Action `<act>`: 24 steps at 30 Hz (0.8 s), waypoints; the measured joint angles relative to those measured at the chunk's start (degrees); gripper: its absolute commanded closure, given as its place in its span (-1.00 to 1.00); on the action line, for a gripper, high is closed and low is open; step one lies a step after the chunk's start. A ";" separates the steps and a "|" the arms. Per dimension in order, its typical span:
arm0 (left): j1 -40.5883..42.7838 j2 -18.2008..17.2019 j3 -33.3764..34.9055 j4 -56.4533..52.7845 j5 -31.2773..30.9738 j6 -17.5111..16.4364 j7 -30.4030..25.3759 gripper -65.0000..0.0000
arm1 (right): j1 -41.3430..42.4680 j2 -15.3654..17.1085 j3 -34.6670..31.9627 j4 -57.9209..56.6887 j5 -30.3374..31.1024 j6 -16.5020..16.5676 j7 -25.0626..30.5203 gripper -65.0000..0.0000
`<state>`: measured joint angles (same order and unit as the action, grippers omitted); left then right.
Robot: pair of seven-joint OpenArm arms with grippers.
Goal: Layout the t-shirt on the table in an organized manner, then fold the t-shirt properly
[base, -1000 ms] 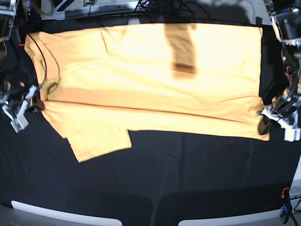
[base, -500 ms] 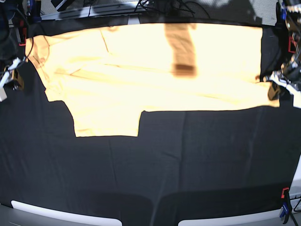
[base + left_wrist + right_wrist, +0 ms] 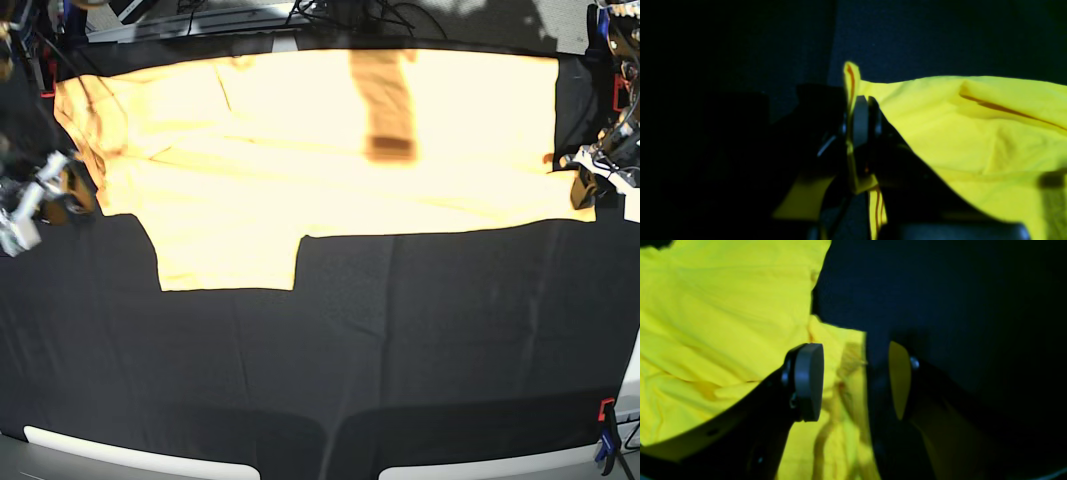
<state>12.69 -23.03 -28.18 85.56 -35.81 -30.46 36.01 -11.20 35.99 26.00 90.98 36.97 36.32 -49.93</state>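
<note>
The t-shirt (image 3: pixel 320 150) lies spread across the far half of the surface (image 3: pixel 400 350), its long axis running side to side, with one sleeve hanging toward the near edge as a squarish flap. It looks broadly flat, though a few creases cross the body and the neck end bunches a little. A dark strip of shadow falls on the shirt's middle from above.

At the collar end of the shirt, the left tool (image 3: pixel 858 123) is pinched tight on a corner of the fabric; the wrist view shows a ridge of cloth standing up between the closed pads and more trailing below them. In the base view that tool (image 3: pixel 583 185) sits right at the shirt's corner.

At the hem end, the right tool (image 3: pixel 853 380) stands with its pads (image 3: pixel 808 383) apart, cloth lying under and between them but nothing gripped as far as I can see. In the base view it (image 3: pixel 40 195) hovers just beside the shirt's hem edge.

My reading: the lengthwise fold in half is nearly finished. The body is stretched and squared against the far side of the surface, but the creases want smoothing and the collar corner is not yet let go. The shirt is already doubled lengthwise, sleeve over sleeve, but further folds remain to be done.
</note>
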 measured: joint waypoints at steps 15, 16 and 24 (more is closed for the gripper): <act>0.00 0.00 0.00 0.00 0.00 0.00 -0.15 1.00 | 13.57 -0.57 -14.23 -10.56 2.84 -5.81 -9.97 0.07; 0.00 0.00 0.00 0.00 0.00 0.02 -0.15 1.00 | 14.67 -0.57 -14.19 -11.91 2.91 -5.81 -9.99 0.07; 0.00 0.02 0.00 0.00 0.02 0.00 -0.24 1.00 | 19.21 -0.72 -14.23 -20.85 10.86 -1.36 -19.17 0.13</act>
<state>12.69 -23.00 -28.18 85.56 -35.79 -30.46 35.77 8.01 35.27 11.77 70.13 47.83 34.96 -69.10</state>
